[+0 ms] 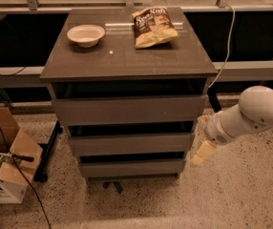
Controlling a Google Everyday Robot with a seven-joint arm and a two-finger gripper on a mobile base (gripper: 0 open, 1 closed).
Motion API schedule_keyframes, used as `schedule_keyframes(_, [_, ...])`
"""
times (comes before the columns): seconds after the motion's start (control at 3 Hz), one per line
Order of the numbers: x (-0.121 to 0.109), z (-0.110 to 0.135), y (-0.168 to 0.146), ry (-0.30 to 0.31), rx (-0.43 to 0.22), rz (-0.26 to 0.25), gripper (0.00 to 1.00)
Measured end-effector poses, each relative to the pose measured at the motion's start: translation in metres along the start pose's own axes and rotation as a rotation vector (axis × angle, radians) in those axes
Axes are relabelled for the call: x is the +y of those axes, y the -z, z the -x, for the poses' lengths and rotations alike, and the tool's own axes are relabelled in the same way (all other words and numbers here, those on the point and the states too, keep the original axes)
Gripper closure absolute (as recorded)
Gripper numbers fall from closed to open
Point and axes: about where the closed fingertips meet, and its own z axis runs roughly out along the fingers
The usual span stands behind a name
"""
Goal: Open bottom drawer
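Note:
The grey-brown cabinet (pixel 127 56) has three handleless drawer fronts. The bottom drawer (pixel 131 167) is the lowest and narrowest-looking front, just above the floor, with a dark gap above it. The middle drawer (pixel 131 143) and the taller top drawer (pixel 129 109) sit above it. My gripper (pixel 201 152) hangs at the end of the white arm (pixel 256 113), just right of the cabinet's right side. It is level with the gap between the middle and bottom drawers and points down and left. It holds nothing that I can see.
A white bowl (pixel 85 34) and a chip bag (pixel 153 26) lie on the cabinet top. An open cardboard box (pixel 5 168) and a black stand leg (pixel 48 151) are at the left on the speckled floor. A white cable (pixel 227 42) hangs at the back right.

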Motion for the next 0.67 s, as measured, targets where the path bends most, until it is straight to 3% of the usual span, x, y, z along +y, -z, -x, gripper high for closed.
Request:
schedule_keyframes(0.33, [-0.002,-0.039,-0.037,-0.05,-0.031,0.023,0.0])
schedule_keyframes(0.67, [-0.011,-0.072,-0.078,-0.161,-0.108,0.058,0.0])
